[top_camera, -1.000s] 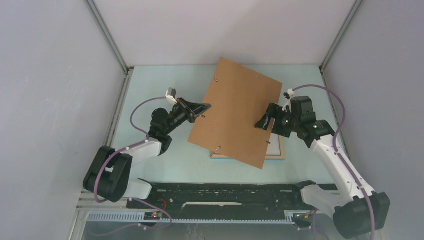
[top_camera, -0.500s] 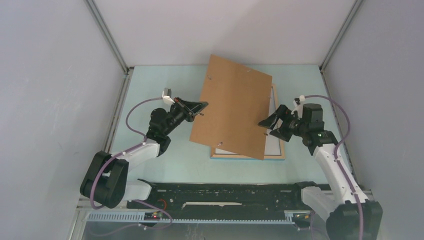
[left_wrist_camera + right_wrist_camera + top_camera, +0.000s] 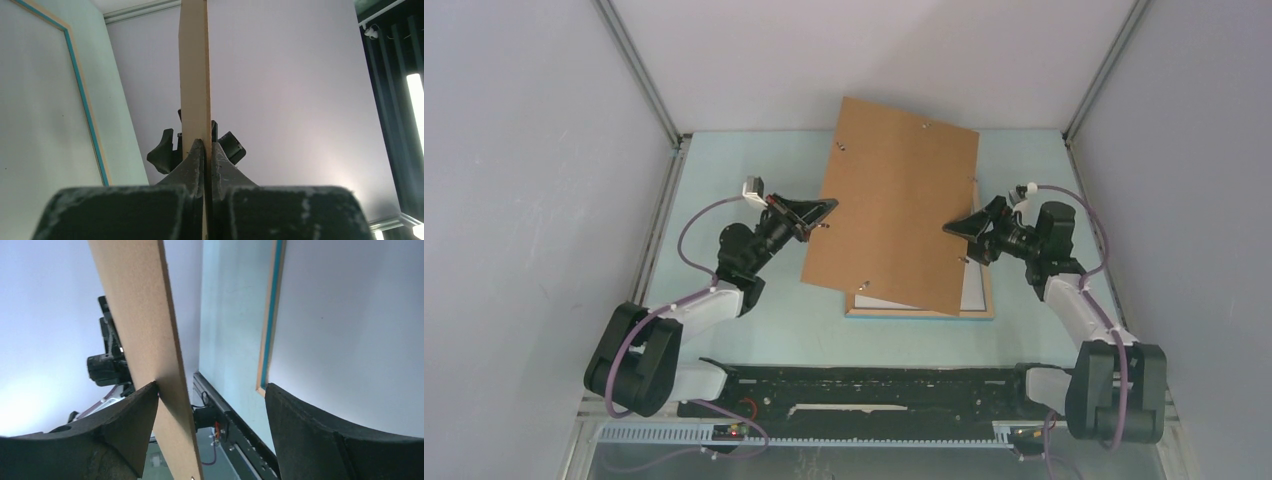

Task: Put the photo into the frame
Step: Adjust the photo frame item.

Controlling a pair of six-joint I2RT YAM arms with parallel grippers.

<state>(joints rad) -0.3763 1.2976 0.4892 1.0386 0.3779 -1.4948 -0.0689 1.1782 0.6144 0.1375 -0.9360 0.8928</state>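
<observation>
**left gripper pinching the raised board, right gripper spread at its far edge**

left gripper (image 3: pixel 829 212) was pressed together on the left edge of the brown backing board (image 3: pixel 894 210); the left wrist view showed both fingers (image 3: pixel 192 165) clamped on the thin edge. the board was held off the table (image 3: pixel 744 160) and tilted, its long axis running from near to far.

right gripper (image 3: pixel 957 245) stood spread at the board's opposite, right edge. in the right wrist view one finger (image 3: pixel 135 425) touched the board's face while the other stood well apart, so it held nothing.

the frame (image 3: pixel 919 313) lay flat on the table, directly under the board and below both grippers. its long axis also ran near to far, and its near and right rails showed past the board. the right gripper was the nearer one to that exposed right rail. a pale surface showed inside the rails, but no balloon pattern was visible, so the photo could not be picked out; it may have lain under the board.

the coming move seemed to turn on the board hanging over the frame opening. it would have to go down squarely into the frame or be carried aside.

compared with a second earlier, the board had swung anticlockwise, closer to square with the frame. the right gripper had moved farther up the right edge. the left gripper's pinch looked unchanged.
</observation>
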